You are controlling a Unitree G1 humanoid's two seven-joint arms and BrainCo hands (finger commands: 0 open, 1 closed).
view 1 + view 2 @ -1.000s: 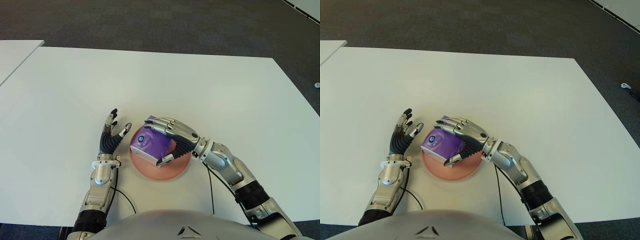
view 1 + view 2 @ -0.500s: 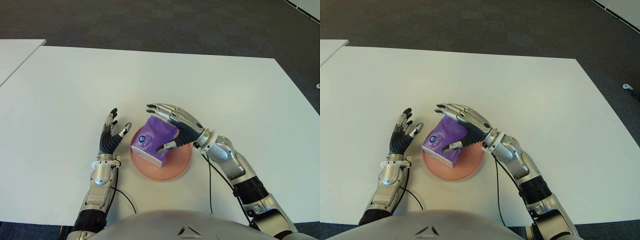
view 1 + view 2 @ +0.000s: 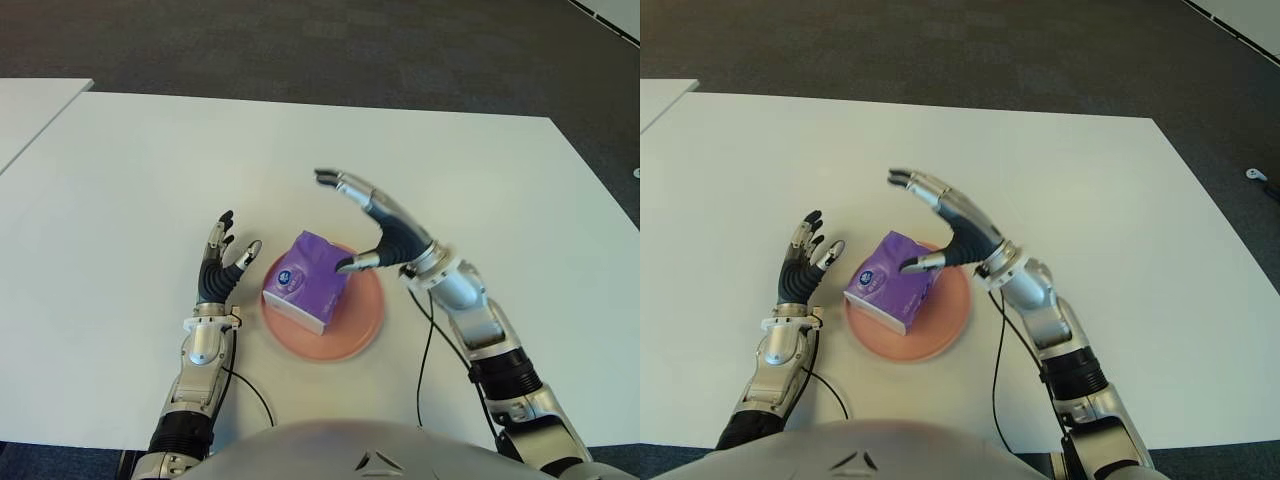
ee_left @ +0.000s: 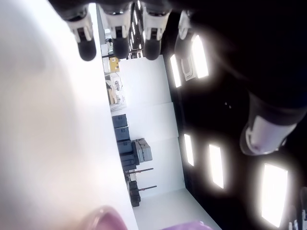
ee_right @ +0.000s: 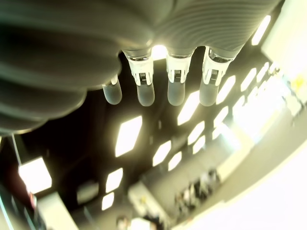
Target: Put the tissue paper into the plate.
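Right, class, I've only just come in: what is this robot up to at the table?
The purple tissue pack lies on the pink plate on the white table. The right hand is open above and just right of the pack, holding nothing. The left hand shows open beside the plate, on its left. So the pack appears to be placed already.

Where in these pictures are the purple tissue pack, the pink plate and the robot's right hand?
Tissue pack (image 3: 308, 282), left eye view: middle of its purple top.
Plate (image 3: 362, 325), left eye view: bare pink rim right of the pack.
Right hand (image 3: 392, 235), left eye view: its dark palm, fingers spread, holding nothing.
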